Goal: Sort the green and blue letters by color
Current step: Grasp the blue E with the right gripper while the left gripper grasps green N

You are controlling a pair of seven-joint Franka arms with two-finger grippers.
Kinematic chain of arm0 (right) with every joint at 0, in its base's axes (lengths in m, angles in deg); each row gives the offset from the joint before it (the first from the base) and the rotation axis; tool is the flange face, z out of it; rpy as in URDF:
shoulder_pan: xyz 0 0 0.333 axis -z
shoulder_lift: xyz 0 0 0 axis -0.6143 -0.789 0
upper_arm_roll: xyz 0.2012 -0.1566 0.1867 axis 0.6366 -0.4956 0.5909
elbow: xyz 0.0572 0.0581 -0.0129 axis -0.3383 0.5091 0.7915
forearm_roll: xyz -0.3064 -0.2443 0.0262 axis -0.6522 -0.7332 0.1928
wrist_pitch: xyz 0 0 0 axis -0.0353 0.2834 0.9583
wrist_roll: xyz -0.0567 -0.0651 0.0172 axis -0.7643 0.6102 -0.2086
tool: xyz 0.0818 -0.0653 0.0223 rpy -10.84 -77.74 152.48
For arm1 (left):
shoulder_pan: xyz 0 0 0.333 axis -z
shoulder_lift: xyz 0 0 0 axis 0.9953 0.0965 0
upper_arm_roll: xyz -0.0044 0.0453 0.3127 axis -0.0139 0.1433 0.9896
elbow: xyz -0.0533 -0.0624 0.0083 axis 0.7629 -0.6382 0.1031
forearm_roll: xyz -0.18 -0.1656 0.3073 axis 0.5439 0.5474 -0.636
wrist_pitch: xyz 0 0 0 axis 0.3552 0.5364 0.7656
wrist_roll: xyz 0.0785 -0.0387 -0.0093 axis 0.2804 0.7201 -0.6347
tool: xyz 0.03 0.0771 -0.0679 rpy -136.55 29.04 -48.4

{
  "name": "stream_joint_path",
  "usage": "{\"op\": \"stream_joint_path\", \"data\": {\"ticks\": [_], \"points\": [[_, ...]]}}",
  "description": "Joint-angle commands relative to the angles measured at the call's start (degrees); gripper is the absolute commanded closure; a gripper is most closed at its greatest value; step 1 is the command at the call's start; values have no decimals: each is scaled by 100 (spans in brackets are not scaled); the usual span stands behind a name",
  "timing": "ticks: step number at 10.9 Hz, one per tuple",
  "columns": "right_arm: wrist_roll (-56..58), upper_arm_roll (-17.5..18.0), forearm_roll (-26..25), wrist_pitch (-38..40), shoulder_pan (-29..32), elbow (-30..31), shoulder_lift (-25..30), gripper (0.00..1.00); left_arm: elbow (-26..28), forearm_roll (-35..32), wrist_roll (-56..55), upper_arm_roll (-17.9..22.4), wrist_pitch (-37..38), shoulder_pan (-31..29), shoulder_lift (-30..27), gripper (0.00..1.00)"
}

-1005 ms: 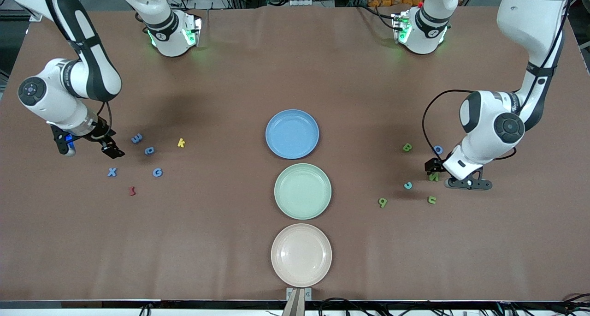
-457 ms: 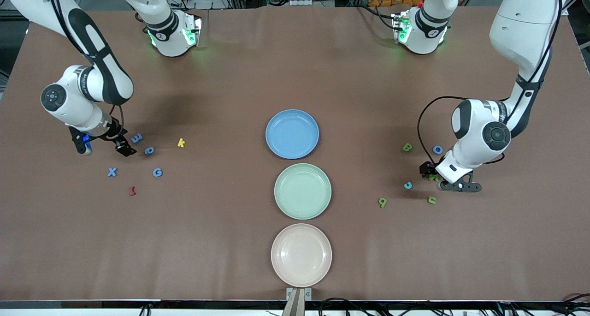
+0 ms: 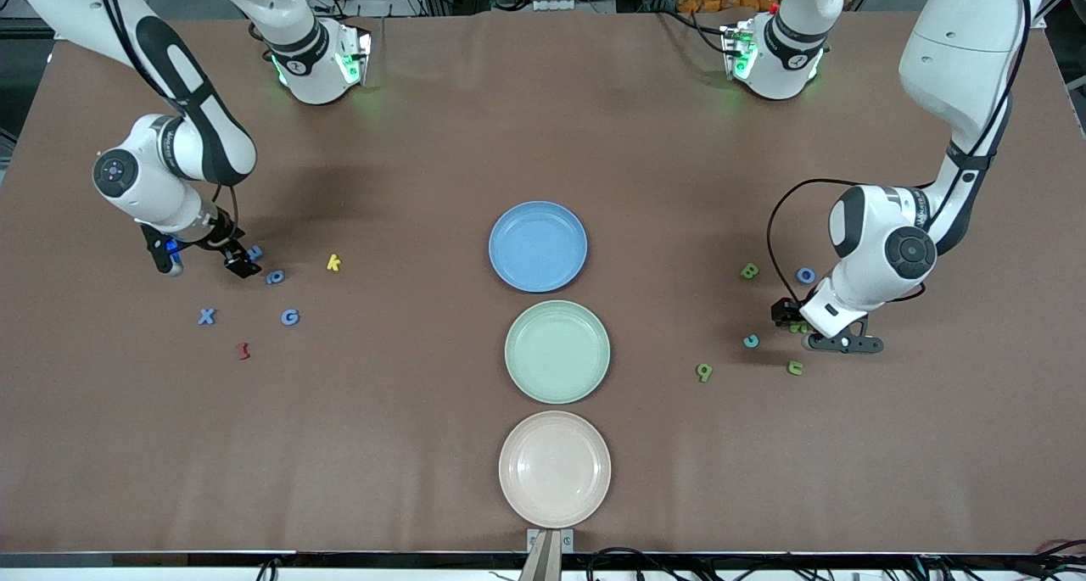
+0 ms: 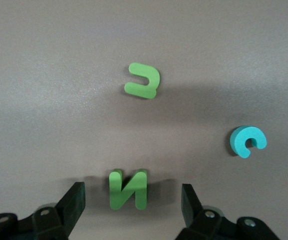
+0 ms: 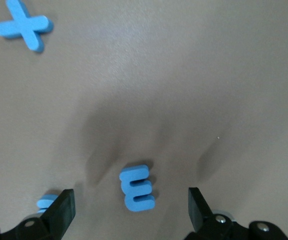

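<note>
The left claw (image 4: pixel 132 200) hangs low over the brown table (image 3: pixel 424 140) at the left arm's end, its jaws spread apart with a small chunky grass-green toy letter N (image 4: pixel 128 189) lying flat between them; neither finger touches the letter. In the left wrist view a green letter shaped like a U (image 4: pixel 143 81) lies at about twelve o'clock from the N, and a teal letter C (image 4: pixel 247 141) at about two o'clock. In the front view this claw (image 3: pixel 806 326) sits over the same cluster: a green letter B (image 3: pixel 749 270) and a blue letter O (image 3: pixel 805 275) lie farther from the camera, and a green figure like a 9 (image 3: pixel 704 371) lies nearer.

The right claw (image 5: pixel 131 210) is low over the table at the right arm's end, jaws wide, straddling a medium-blue letter E (image 5: pixel 138 187) that lies flat, untouched. A blue letter X (image 5: pixel 24 25) lies at about eleven o'clock from the E in the right wrist view. In the front view, near this claw (image 3: pixel 242 263), sit another small blue letter (image 3: pixel 275 276), a blue letter G (image 3: pixel 290 316), a dark red letter (image 3: pixel 243 350) and a yellow letter k (image 3: pixel 333 262).

In mid-table stand three round plates in a row: blue (image 3: pixel 538 246), pale green (image 3: pixel 557 351) and beige (image 3: pixel 555 468), nearest the camera.
</note>
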Motion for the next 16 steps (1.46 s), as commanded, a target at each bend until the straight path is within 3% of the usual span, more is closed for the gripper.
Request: {"op": "stream_joint_path", "data": {"ticks": [1, 3, 7, 8, 15, 16], "points": [[66, 41, 8, -133, 64, 272, 166, 0, -18, -127, 11, -7, -89, -46, 74, 20], [214, 41, -1, -142, 82, 289, 158, 7, -27, -127, 19, 2, -89, -46, 109, 25], [610, 41, -1, -256, 196, 325, 88, 30, -62, -205, -7, 11, -72, 15, 109, 93], [689, 41, -1, -326, 196, 333, 18, 39, -71, -241, -16, 2, -72, -28, 118, 100], [979, 41, -1, -529, 196, 281, -220, 98, -237, -250, -7, -68, 181, 147, -365, 100], [1145, 41, -1, -511, 196, 246, -212, 100, -395, -241, -42, -103, 392, 278, -391, 100]]}}
